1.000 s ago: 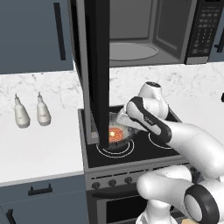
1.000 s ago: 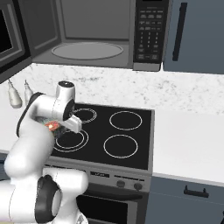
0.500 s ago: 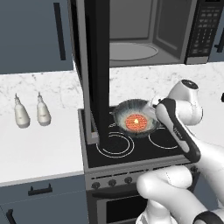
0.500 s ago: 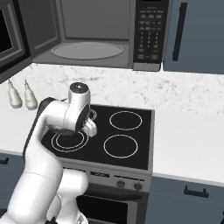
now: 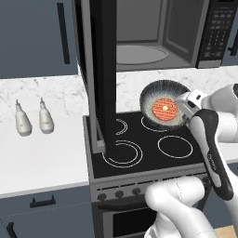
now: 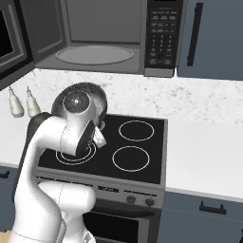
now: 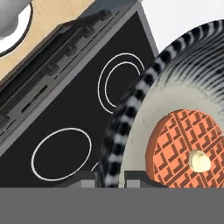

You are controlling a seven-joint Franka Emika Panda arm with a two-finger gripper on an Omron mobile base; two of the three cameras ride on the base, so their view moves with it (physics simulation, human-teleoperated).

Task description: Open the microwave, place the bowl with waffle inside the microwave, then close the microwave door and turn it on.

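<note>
The microwave (image 5: 139, 37) hangs above the stove with its cavity and glass turntable (image 6: 93, 54) exposed. The microwave door (image 5: 103, 79) is swung wide open and juts out over the stove's left side. My gripper (image 5: 185, 108) is shut on the right rim of the speckled dark bowl (image 5: 162, 90), which hangs tilted above the stove's back rings, below the cavity. The orange waffle (image 5: 164, 108) lies inside it. In the hand view the bowl's rim (image 7: 131, 109) runs between my gripper's (image 7: 110, 177) tips, with the waffle (image 7: 186, 146) close by. My arm hides most of the bowl (image 6: 97, 95) in the right base view.
The black four-ring stove (image 5: 139, 153) lies under the bowl. Two pale bottles (image 5: 22, 123) (image 5: 45, 118) stand on the white counter to the left. The keypad strip (image 6: 161, 33) is on the microwave's right. More bare counter (image 6: 209, 156) lies right of the stove.
The arm has lifted the bowl with the waffle off the front left ring, up and to the right, towards the back of the stove. The grip has stayed the same.
</note>
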